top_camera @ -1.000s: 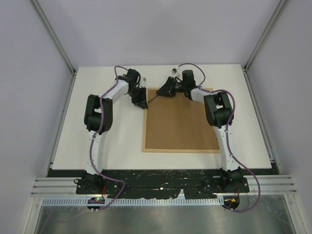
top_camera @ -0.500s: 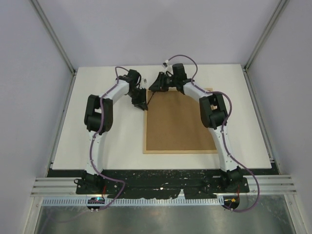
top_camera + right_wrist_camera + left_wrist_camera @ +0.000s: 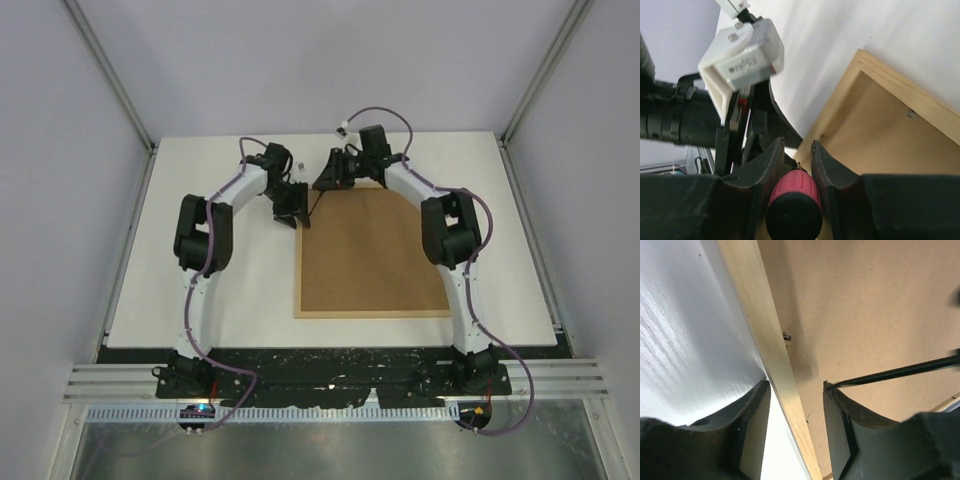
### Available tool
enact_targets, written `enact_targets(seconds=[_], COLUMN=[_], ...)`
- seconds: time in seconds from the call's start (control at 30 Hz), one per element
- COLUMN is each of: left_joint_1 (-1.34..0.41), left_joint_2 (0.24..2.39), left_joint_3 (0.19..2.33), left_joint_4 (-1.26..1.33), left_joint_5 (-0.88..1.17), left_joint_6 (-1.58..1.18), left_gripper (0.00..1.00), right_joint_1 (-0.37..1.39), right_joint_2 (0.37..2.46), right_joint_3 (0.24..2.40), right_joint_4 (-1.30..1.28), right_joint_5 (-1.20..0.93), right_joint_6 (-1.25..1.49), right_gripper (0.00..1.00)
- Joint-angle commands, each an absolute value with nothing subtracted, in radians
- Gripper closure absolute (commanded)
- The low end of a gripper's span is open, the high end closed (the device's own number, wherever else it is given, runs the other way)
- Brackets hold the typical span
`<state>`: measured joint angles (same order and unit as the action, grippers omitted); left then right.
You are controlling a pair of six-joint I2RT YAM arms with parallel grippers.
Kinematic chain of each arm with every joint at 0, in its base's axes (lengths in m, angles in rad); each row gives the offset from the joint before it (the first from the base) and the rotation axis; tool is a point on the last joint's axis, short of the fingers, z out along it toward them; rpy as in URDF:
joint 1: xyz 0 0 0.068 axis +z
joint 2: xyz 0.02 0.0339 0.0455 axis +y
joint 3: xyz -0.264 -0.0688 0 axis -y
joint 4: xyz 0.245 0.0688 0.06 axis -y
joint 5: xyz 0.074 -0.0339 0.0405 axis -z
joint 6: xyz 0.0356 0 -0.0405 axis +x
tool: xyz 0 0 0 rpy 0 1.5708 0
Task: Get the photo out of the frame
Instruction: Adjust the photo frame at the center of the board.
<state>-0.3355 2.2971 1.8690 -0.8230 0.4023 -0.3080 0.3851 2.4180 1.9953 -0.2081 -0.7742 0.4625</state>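
The frame [image 3: 375, 250] lies face down on the white table, its brown fibreboard back up. The photo is hidden under that back. My left gripper [image 3: 298, 218] is open and straddles the frame's light-wood left rail [image 3: 765, 335] near the far left corner, one finger on the table side, one over the back panel [image 3: 865, 305]. My right gripper [image 3: 325, 180] is shut on a red-handled screwdriver [image 3: 792, 192] just above that corner. Its thin black shaft [image 3: 900, 371] slants down across the panel to the tip of my left gripper's inner finger.
A small metal tab [image 3: 787, 336] sits where the left rail meets the panel; another tab [image 3: 910, 114] sits on the far rail. The white camera block of the left wrist [image 3: 742, 55] is close in front of my right gripper. Grey walls enclose the table.
My right gripper has raised the screwdriver a little at the frame's far left corner. The frame has shifted slightly. My left gripper has edged right onto the left rail.
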Motion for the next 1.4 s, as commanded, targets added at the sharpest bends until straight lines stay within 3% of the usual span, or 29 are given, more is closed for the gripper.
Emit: enact_targets(seconds=[0.0,0.43,0.9,1.2,1.37], left_joint_1=[-0.33,-0.337,-0.406,-0.413,-0.416], left_joint_2=[2.264,2.41,2.43,2.439,2.46], left_joint_3=[1.933,2.167,2.21,2.24,2.276], left_joint_4=[-0.824,-0.936,-0.973,-0.971,-0.973], left_joint_5=[0.397,0.195,0.135,0.068,0.041], left_joint_6=[-0.293,-0.25,-0.284,-0.287,-0.29], left_gripper=[0.47,0.43,0.43,0.48,0.56], right_joint_1=[0.272,0.183,0.184,0.184,0.184], right_joint_2=[2.209,1.928,1.85,1.832,1.816], right_joint_3=[1.907,1.431,1.259,1.226,1.21], right_joint_4=[-0.264,-0.272,-0.175,-0.173,-0.167], right_joint_5=[-0.865,-0.894,-0.908,-0.928,-0.936], right_joint_6=[0.306,0.069,0.084,0.08,0.08], right_gripper=[0.92,0.92,0.92,0.92,0.92])
